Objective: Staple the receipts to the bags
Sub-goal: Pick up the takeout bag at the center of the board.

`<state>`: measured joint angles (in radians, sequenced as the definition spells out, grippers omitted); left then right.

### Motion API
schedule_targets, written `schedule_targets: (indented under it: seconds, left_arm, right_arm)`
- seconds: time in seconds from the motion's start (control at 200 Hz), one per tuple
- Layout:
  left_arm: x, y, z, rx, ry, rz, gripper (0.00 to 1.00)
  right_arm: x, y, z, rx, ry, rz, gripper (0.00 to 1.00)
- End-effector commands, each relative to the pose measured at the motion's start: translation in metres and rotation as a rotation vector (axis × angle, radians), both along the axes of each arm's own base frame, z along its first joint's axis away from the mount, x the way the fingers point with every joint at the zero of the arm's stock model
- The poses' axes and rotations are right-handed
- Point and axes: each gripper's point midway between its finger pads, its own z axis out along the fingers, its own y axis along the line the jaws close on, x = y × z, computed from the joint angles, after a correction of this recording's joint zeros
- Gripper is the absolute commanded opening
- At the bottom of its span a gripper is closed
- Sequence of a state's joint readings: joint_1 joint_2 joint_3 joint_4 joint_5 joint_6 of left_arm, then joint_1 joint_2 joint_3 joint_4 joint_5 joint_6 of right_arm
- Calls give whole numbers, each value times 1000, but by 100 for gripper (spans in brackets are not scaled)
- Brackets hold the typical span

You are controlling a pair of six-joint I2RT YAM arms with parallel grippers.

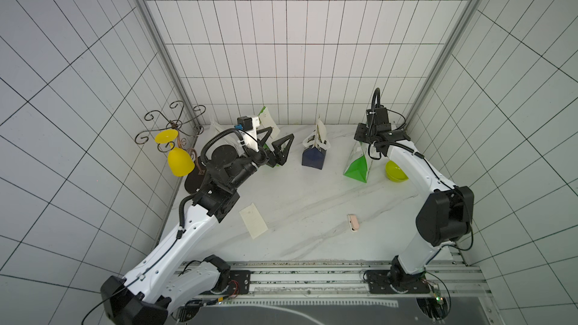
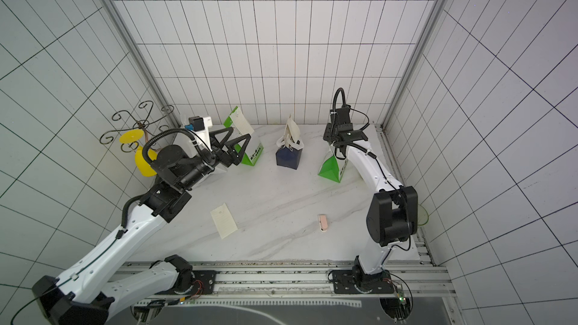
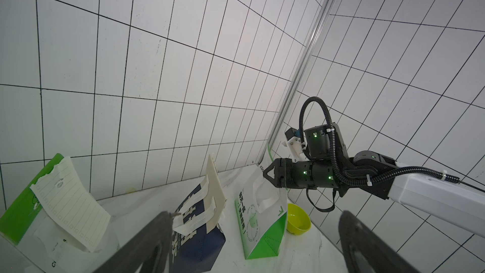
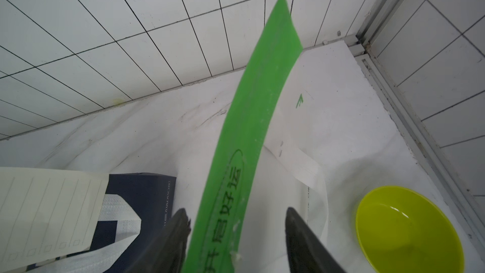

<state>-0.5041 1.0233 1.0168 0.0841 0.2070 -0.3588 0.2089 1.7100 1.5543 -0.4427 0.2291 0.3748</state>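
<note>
At back left, left green-and-white bag [image 2: 255,151]: upright, its ruled receipt [image 2: 239,123] hanging at the top edge. The left gripper [image 1: 282,131] is just in front of it. Risk: a sideways sweep would likely tip such light paper.
Loose receipt [image 1: 253,220]: flat on the table [image 1: 297,245], front left, well apart from every bag. Risk: thin and flush to the surface, so it will probably slide or crease under a fingertip rather than lift.
Navy bag [image 1: 312,157]: upright at back centre, with a cream receipt [image 1: 320,131] at its handles. Risk: low, unless a neighbour is dragged into it.
Stapler [image 1: 353,222]: pink, lying at front, right of centre, near neither gripper. Risk: no stapling is possible until it is fetched.
Right green-and-white bag [image 1: 358,164]: upright at back right, no receipt seen on it. Risk: a hard squeeze or tug on its top may crumple it or topple it toward the bowl [image 1: 395,171] just beside.
Left arm [image 1: 194,223]: elbow bent, wrist roughly level, fingers spread wide and holding nothing.
Right arm [image 1: 406,157]: stretched to the back, wrist turned down over the bag.
Right gripper [image 4: 236,212]: one finger on each side of the bag's green top edge. They do not pinch it yet.
</note>
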Motion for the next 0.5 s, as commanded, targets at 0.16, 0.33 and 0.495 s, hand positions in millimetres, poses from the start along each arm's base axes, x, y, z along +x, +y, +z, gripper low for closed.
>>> schedule_targets:
  seconds: [0.16,0.33,0.495]
  left_arm:
    - [-6,1,1,21,4,-6,97]
    - [-12,4,4,20,-4,-10,97]
    - [-20,10,9,24,-14,-1,97]
  right_arm:
    - [-3,-26,55,-26,-99,-62,13]
    - [-17,-36,75,-70,-135,-81,0]
    - [-48,-47,105,-92,-200,-95,0]
